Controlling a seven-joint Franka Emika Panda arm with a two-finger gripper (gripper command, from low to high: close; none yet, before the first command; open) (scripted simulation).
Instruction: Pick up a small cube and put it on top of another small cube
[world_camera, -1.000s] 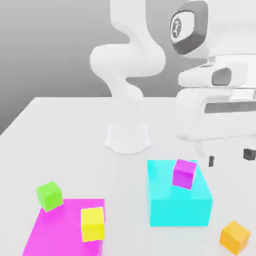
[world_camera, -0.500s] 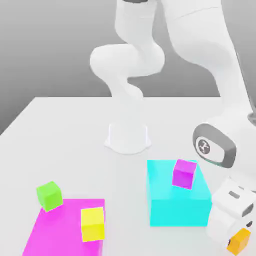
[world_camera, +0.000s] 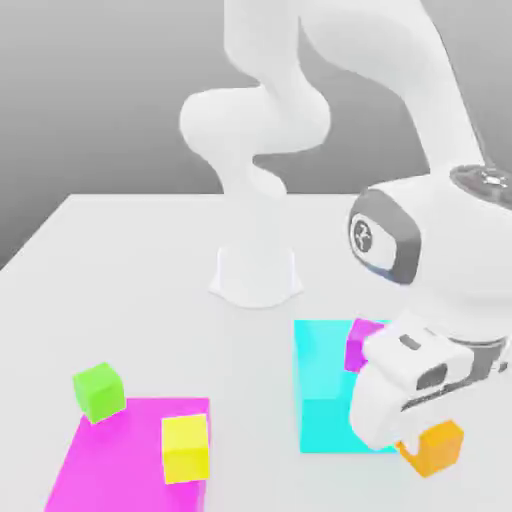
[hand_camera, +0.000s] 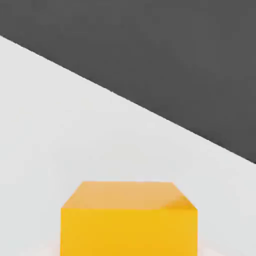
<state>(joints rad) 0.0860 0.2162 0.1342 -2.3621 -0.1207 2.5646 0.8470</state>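
The small orange cube (world_camera: 440, 450) is at the exterior view's lower right, just right of the big cyan block (world_camera: 322, 385). My gripper (world_camera: 420, 442) reaches down from the white hand (world_camera: 400, 395) and is shut on this cube. The hand view has the same orange cube (hand_camera: 129, 217) close up, over the white table (hand_camera: 75, 130). A small magenta cube (world_camera: 360, 340) rests on top of the cyan block, partly hidden behind my hand. A small yellow cube (world_camera: 186, 447) sits on the big magenta block (world_camera: 115, 455), and a small green cube (world_camera: 99, 391) is at that block's far corner.
The arm's white base (world_camera: 256, 275) stands mid-table behind the blocks. The wrist and forearm (world_camera: 440, 250) hang over the cyan block's right side. In the hand view the table's edge (hand_camera: 150, 114) runs diagonally beyond the orange cube.
The hand swung down from high on the right onto the orange cube and its fingers went from open to shut. The cube now sits further left and higher in the exterior view.
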